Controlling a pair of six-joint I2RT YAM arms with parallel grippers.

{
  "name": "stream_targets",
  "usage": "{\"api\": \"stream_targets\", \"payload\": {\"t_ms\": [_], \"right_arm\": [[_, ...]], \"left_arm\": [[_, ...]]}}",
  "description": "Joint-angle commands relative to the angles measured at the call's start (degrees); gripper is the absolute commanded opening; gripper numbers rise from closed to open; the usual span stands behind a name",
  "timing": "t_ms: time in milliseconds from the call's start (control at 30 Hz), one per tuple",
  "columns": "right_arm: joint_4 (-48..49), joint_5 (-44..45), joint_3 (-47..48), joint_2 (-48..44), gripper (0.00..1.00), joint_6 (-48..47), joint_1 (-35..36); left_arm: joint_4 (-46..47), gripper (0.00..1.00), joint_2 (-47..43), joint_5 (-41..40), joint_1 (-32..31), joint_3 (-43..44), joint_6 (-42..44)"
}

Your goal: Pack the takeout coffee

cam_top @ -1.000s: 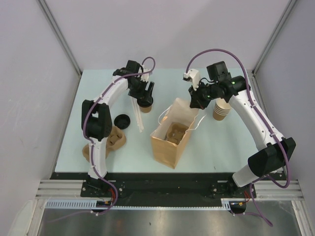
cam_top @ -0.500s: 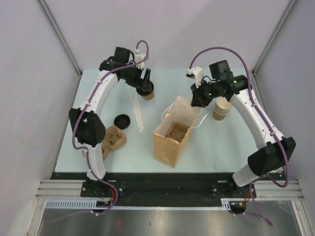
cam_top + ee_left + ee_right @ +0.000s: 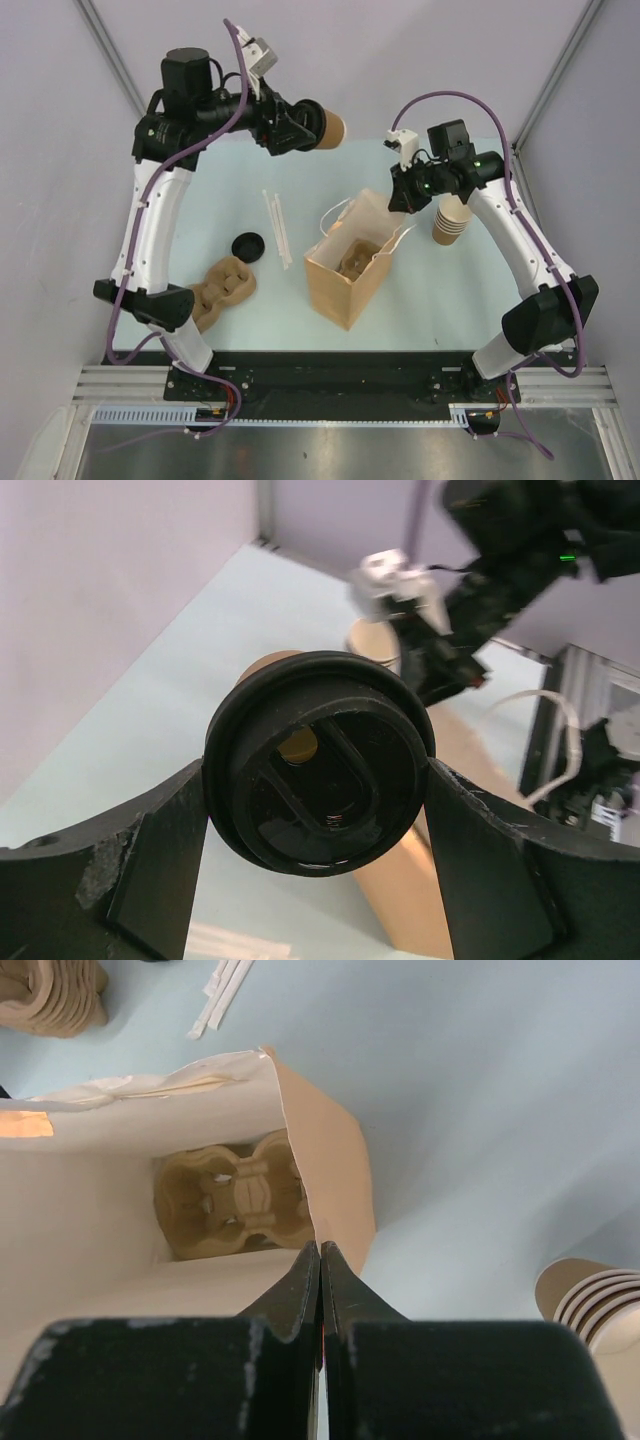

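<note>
Carrying is the step in hand: the coffee is up off the tabletop and not yet in the bag.

Nearest, in the lower middle of the overhead view, the brown paper bag stands open and leans a little. A moulded cup carrier lies at its bottom. To its left lie spare carriers and a loose black lid.

Just beyond, the right end effector has its jaws fully together at the bag's upper right rim. It looks to pinch the paper edge and hold the mouth open. A stack of lidless cups stands just to its right.

Farthest, in the upper middle of the frame, the left end effector is raised high above the tabletop. Its jaws stand wide and grip the lidded coffee cup at its top, one finger on each side of the black lid. The cup is tipped nearly onto its side, base pointing right.

The next move likely calls for bringing the cup over the bag's mouth, turning it upright and lowering it into a pocket of the carrier. A spill through the lid looks the main risk while it stays tilted.
</note>
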Motion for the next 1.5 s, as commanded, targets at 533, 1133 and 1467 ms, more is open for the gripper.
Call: {"api": "stream_targets", "payload": {"t_ms": [533,1133,1467], "right_arm": [[3.39,-0.79,5.13,4.64,0.0,6.78,-0.75],[3.91,-1.85,5.31,5.43,0.0,8.88,-0.13],[3.39,-2.64,5.22,5.78,0.0,9.33,-0.13]], "left_arm": [[-17.5,0.35,2.26,-13.44,-23.35,-1.1,15.62],[-17.58,0.29,7.01,-22.32,-25.98,-5.42,20.01],[-18.03,0.29,11.58,-29.35,-29.94,-6.82,22.74]]}}
